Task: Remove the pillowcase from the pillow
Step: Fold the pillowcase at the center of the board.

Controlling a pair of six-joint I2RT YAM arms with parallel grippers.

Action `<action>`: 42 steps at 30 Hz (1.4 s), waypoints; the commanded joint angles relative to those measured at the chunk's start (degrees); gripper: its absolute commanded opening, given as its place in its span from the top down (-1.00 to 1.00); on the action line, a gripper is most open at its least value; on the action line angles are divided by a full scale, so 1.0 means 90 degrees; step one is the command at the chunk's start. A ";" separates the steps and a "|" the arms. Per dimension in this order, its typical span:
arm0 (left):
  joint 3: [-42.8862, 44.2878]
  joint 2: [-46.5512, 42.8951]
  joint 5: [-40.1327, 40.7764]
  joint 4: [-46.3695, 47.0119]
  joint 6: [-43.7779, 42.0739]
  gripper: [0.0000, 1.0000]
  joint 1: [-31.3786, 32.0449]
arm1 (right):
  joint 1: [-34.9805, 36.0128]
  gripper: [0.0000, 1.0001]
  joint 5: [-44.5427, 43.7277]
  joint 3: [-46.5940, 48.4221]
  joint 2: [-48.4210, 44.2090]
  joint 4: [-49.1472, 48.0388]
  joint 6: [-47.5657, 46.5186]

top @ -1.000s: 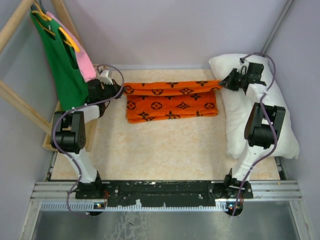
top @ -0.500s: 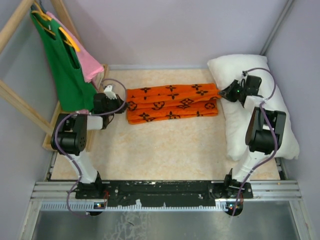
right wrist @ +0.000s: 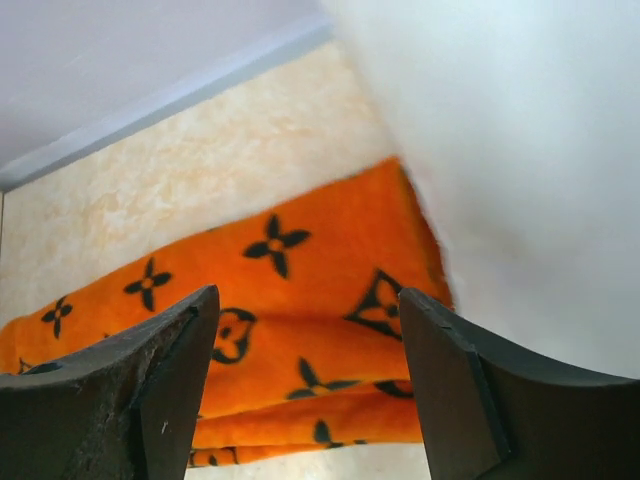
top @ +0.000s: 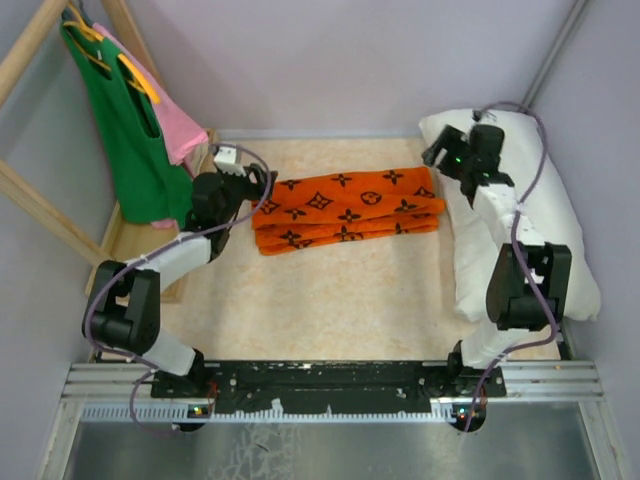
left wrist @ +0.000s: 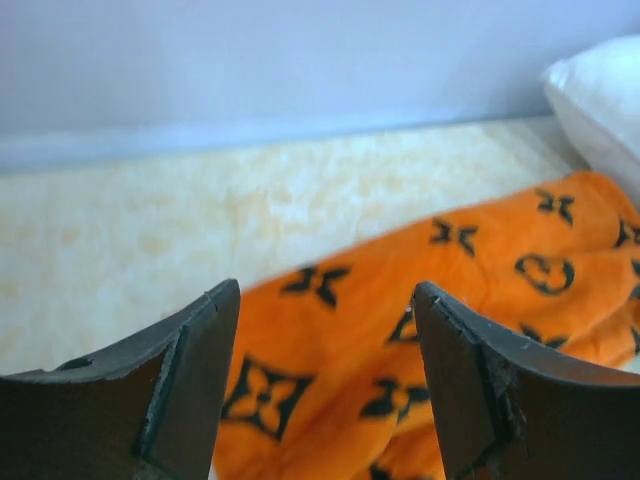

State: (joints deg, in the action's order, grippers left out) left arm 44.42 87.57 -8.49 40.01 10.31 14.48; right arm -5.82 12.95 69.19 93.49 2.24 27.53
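Observation:
The orange pillowcase (top: 345,210) with black motifs lies folded in layers on the pale mat, off the pillow. The white pillow (top: 535,235) lies bare along the right side, under the right arm. My left gripper (top: 262,180) hovers open over the pillowcase's left end, nothing between its fingers (left wrist: 190,385). The orange pillowcase (left wrist: 400,330) shows beneath the left gripper (left wrist: 325,290), with a pillow corner (left wrist: 600,100) far right. My right gripper (top: 437,152) stands open above the pillowcase's right end. In its wrist view the right gripper (right wrist: 308,292) frames the pillowcase (right wrist: 300,300) beside the pillow (right wrist: 520,150).
A green tank top (top: 130,130) and a pink garment (top: 178,125) hang on a wooden frame (top: 40,210) at the back left. The back wall runs just behind the pillowcase. A metal rail (top: 330,385) carries both arm bases at the front.
Both grippers, shut on the pillowcase's ends a second ago, have opened and let go. The pillowcase now rests slack on the mat. Both grippers have lifted away towards the back.

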 commanded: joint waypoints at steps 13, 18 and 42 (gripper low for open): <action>0.0776 0.1577 0.1880 -0.2727 0.0237 -0.42 0.1154 | 0.2154 -0.38 -0.1811 0.0288 0.1429 0.1441 -0.1195; -0.0398 0.1229 0.1905 -0.2646 0.0806 -0.40 0.1198 | 0.2167 -0.31 -0.0976 -0.1033 0.1070 0.0831 -0.0798; 0.0705 0.0913 -0.0418 -0.4103 0.1643 -0.53 0.0164 | 0.0985 0.85 0.0653 -0.2566 0.0079 -0.1306 0.0829</action>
State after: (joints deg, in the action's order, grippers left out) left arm 55.33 95.33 -2.57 2.92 21.06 18.92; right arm 4.78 12.21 52.62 91.09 -1.21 30.30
